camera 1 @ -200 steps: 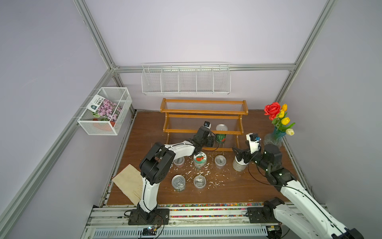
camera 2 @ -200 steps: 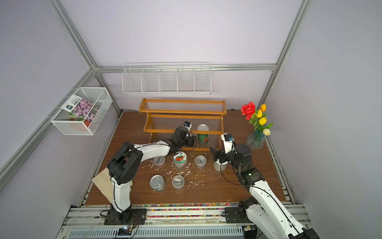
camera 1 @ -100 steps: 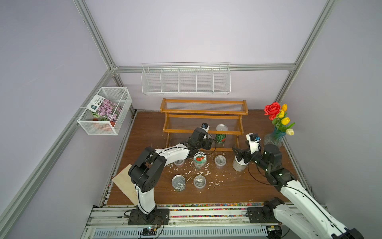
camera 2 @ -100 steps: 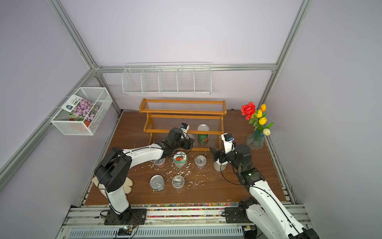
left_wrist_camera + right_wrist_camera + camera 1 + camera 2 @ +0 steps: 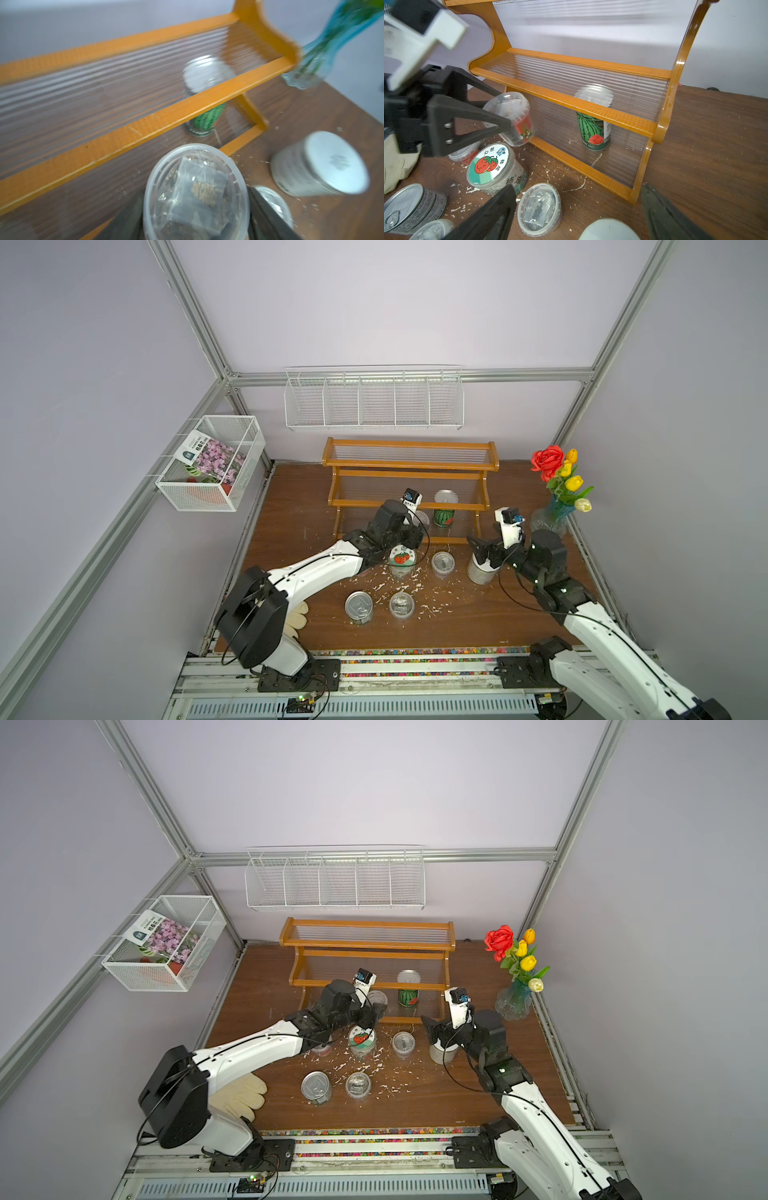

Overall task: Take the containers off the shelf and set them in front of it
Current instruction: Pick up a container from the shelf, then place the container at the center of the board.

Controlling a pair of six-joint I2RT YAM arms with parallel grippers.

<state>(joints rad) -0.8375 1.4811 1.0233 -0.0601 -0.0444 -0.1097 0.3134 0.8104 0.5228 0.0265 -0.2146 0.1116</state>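
Brown wooden tabletop (image 5: 291, 531), flecked with white flakes. Nearest stand the silver pull-tab can (image 5: 359, 607) and the near clear cup (image 5: 401, 605). Behind them are the red-fruit jar (image 5: 402, 559), the middle clear cup (image 5: 442, 564) and, at right, the white-lidded tin (image 5: 480, 577). The right gripper (image 5: 476, 551) is spread wide above the tin, holding nothing. The left gripper (image 5: 196, 212) clamps the lifted cup (image 5: 196, 187) just before the shelf (image 5: 409, 466). Farther back, the watermelon can (image 5: 444, 517) stands on the shelf's lowest tier.

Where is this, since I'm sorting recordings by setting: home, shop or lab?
Most likely a lab robot cell, not a home: silver aluminium frame beams, two white robot arms bolted to a metal base rail, and an orange-brown wooden stepped shelf as a prop.
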